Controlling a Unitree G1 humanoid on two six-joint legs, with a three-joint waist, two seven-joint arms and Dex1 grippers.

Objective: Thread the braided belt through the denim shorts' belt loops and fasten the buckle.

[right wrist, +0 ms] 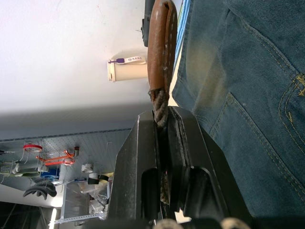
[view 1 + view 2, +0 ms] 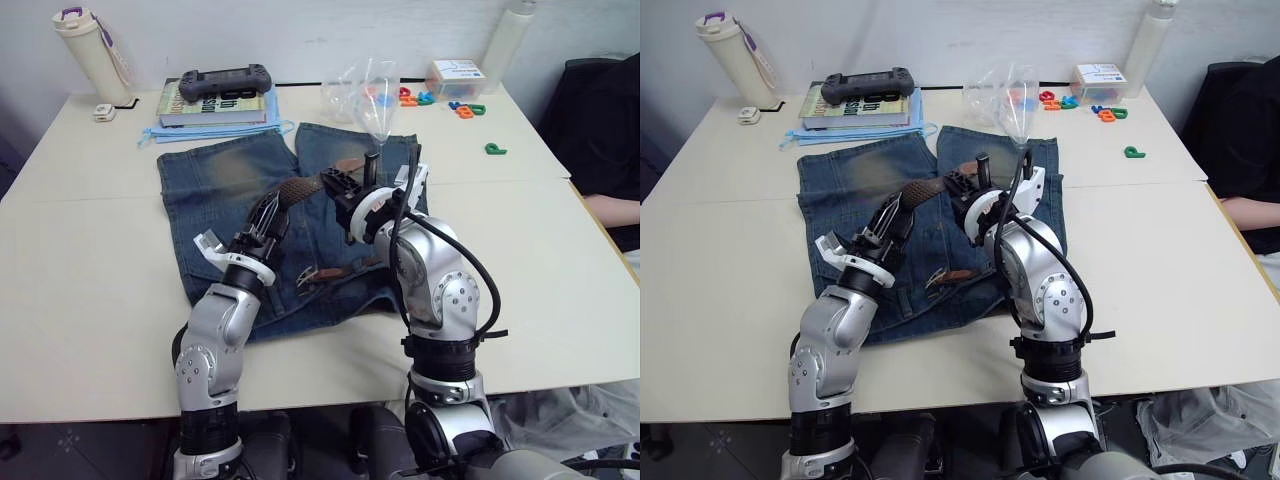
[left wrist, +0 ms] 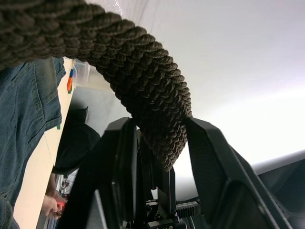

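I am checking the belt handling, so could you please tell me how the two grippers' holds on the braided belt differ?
The left gripper is closing on the braided belt on its dark woven middle, while the right gripper pinches it close to the tan leather end. The left gripper sits lower over the denim shorts, the right gripper higher and further across. Only the right is shut on the belt, holding it lifted off the shorts.

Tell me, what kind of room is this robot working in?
Probably a lab or workshop. A pegboard wall hung with tools stands behind, and the pale tables hold test props: denim shorts, a game controller on a book, and plastic letters.
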